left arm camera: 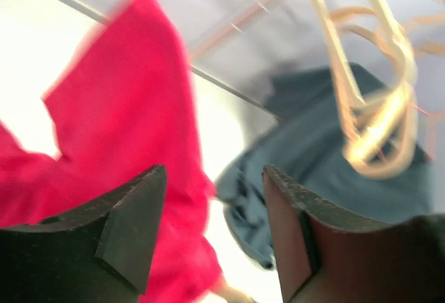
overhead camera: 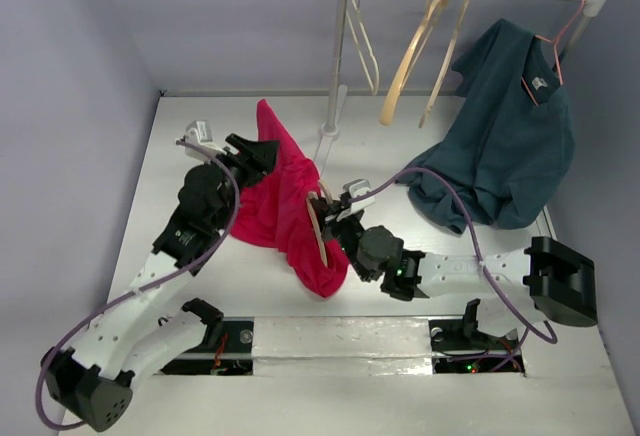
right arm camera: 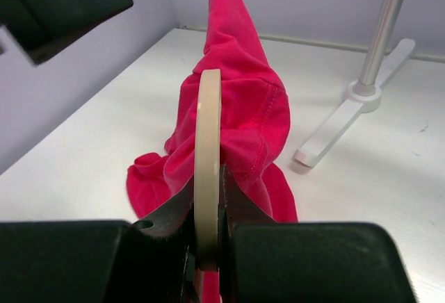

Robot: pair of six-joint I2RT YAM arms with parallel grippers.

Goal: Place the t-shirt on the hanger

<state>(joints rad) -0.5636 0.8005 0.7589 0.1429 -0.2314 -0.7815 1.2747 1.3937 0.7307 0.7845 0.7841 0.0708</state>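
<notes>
The crimson t-shirt (overhead camera: 278, 206) lies bunched mid-table, one end standing up in a peak. It is draped over a tan wooden hanger (overhead camera: 319, 231). My right gripper (overhead camera: 330, 218) is shut on the hanger, which shows edge-on between its jaws in the right wrist view (right arm camera: 207, 143), with the t-shirt (right arm camera: 247, 108) hanging over its far end. My left gripper (overhead camera: 260, 156) is open beside the shirt's raised peak. In the left wrist view the left gripper (left arm camera: 214, 169) is wide apart and the blurred t-shirt (left arm camera: 118, 108) lies behind its left finger.
A white clothes rack (overhead camera: 335, 76) stands at the back, its foot in the right wrist view (right arm camera: 354, 115). On its rail hang a thin white hanger (overhead camera: 362, 41), two tan wooden hangers (overhead camera: 412, 61) and a dark teal shirt (overhead camera: 510, 136) on a pink hanger, trailing onto the table.
</notes>
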